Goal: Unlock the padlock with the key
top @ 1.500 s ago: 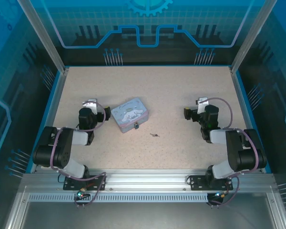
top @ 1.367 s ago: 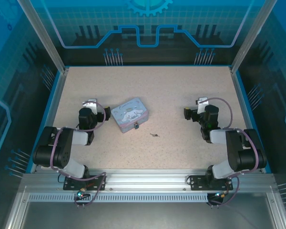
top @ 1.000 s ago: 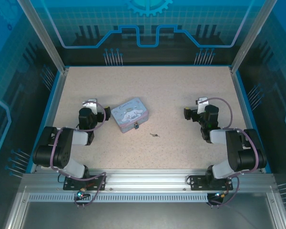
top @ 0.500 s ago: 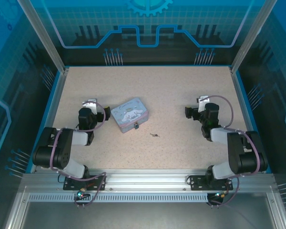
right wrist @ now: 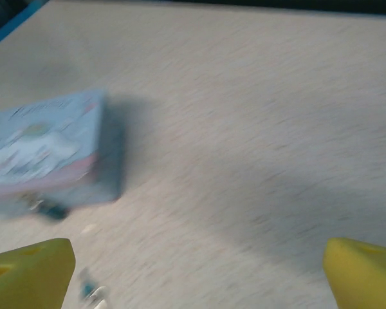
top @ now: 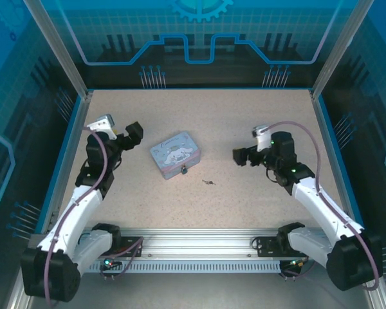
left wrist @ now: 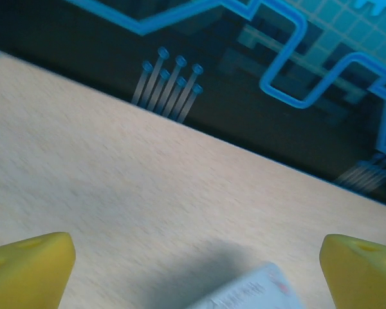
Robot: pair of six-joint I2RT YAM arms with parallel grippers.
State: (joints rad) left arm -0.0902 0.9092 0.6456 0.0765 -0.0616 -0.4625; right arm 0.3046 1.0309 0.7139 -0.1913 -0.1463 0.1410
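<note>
Padlock [top: 184, 170] location: against the near wall of the light-blue tin [top: 175, 153], left of centre on the tabletop [top: 244, 116]. Whether the shackle passes through the tin's clasp cannot be resolved. The key [top: 208, 182] lies flat on the bare tabletop, just to the right of the padlock and slightly nearer, apart from it and from the tin. The right pincer [top: 240, 156] hovers to the right of the tin and beyond the key, jaws spread wide and holding nothing. Its wrist view is blurred but faces the tin and the key. The left pincer [top: 130, 134] hovers to the left of the tin, equally wide open and empty, with a corner of the tin at the bottom of its wrist view. Judged step in hand: approach to pick up the key, most likely with the right arm. To perform it well, centre the open jaws over the key and turn the wrist so the fingers close across the key's width, not along its length. Lower until the fingertips almost meet the tabletop, because the key is thin and will probably slide away from a high or offset closure. Grip the head end so that the blade projects free for insertion. Position the left pincer to steady the padlock body before the key is presented.
</note>
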